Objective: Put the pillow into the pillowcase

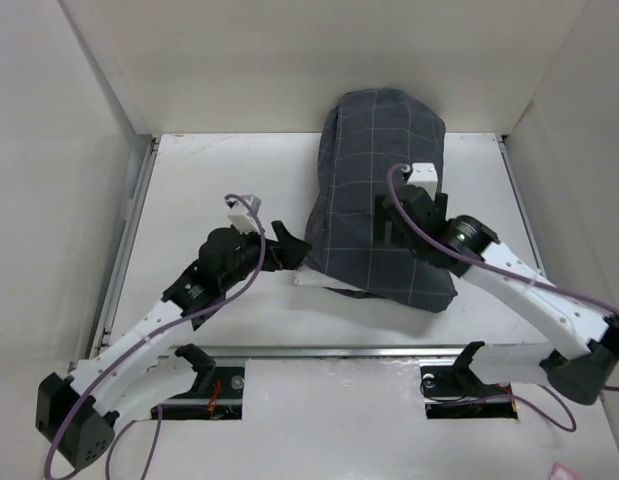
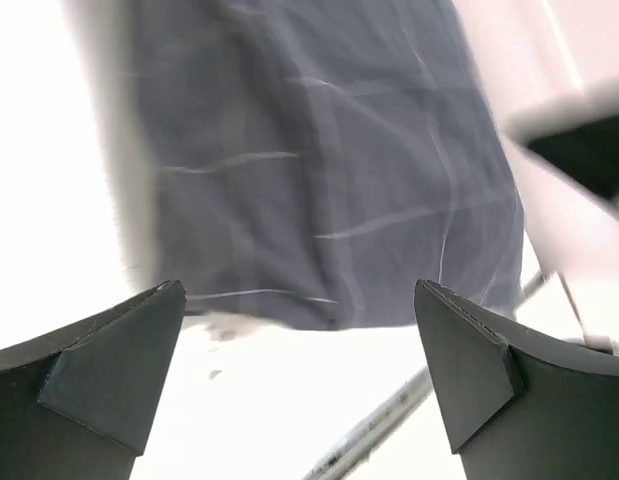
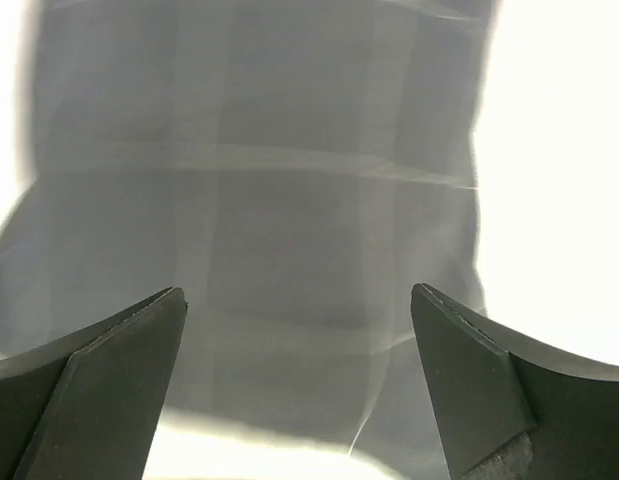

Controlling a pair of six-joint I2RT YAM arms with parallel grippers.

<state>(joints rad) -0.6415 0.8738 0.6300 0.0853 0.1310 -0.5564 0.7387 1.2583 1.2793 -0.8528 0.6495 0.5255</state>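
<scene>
Left end effector (image 2: 297,292) spread beside pillowcase (image 1: 374,160), right end effector (image 3: 298,290) over it

Our left pincer (image 2: 299,292) stands wide open, nothing between its dark fingers (image 2: 99,370). Just beyond them we see the pillowcase (image 2: 329,170), dark grey with thin light lines, creased. Below its edge lies a blurred white patch (image 2: 259,400) with small dark specks; we cannot tell what it is.
</scene>
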